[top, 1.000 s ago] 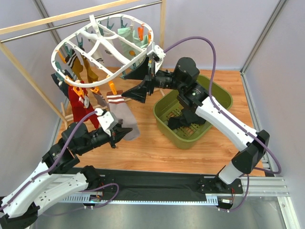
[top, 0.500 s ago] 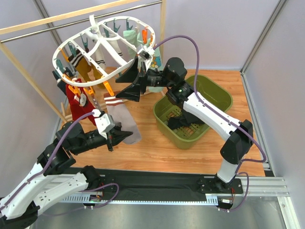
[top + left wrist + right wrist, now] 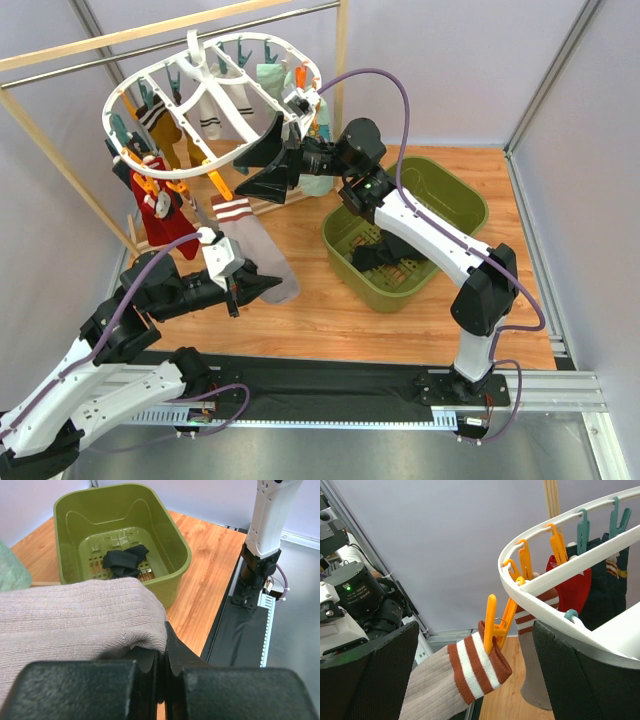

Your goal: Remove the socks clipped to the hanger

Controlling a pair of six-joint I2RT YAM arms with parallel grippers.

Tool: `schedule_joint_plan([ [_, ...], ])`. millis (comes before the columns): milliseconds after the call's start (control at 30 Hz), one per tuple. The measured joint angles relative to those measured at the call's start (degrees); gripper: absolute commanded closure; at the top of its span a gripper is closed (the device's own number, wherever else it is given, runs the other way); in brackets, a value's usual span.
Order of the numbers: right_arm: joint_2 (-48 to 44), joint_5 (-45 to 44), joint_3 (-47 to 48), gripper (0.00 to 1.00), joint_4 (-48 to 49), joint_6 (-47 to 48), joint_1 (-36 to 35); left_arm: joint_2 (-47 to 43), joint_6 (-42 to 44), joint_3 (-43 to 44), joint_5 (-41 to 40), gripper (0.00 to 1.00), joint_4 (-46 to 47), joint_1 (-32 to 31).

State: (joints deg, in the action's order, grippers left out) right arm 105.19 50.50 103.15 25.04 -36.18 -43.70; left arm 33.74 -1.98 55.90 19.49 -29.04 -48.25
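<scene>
The hanger (image 3: 535,600) is white, with orange clips (image 3: 495,625) and teal clips (image 3: 582,525). The grey ribbed sock (image 3: 75,615) has a rust-and-white striped cuff. At the hanger's eight o'clock in the top view hangs a red sock (image 3: 570,587). The bin (image 3: 170,535) is olive green, the black sock (image 3: 125,562) inside it plain.

The tabletop (image 3: 320,310) is warm orange-brown wood planking. An olive-green plastic bin (image 3: 468,212) with a slotted bottom sits directly on it. Well to the left of the bin, the slanted wooden post of a rail frame (image 3: 70,175) comes down to the wood near the tabletop's left edge. On the near side of the bin, a black mat (image 3: 330,385) runs along the tabletop's near edge. A ribbed metal strip (image 3: 560,390) lies beside the mat, near and to the right of the bin.
</scene>
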Motion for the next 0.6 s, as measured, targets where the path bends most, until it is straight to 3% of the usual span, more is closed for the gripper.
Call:
schedule_joint_plan([
  [333,-3.04,-4.94,-6.99,0.10,-1.40,2.25,-1.07,0.11,-0.02,0.00,-0.09,1.00,0.04,0.00],
  [600,-14.67,-10.27,-19.61,0.03,-9.42,6.25,-1.11,0.04,-0.24,-0.02,-1.64,1.00,0.20,0.00],
])
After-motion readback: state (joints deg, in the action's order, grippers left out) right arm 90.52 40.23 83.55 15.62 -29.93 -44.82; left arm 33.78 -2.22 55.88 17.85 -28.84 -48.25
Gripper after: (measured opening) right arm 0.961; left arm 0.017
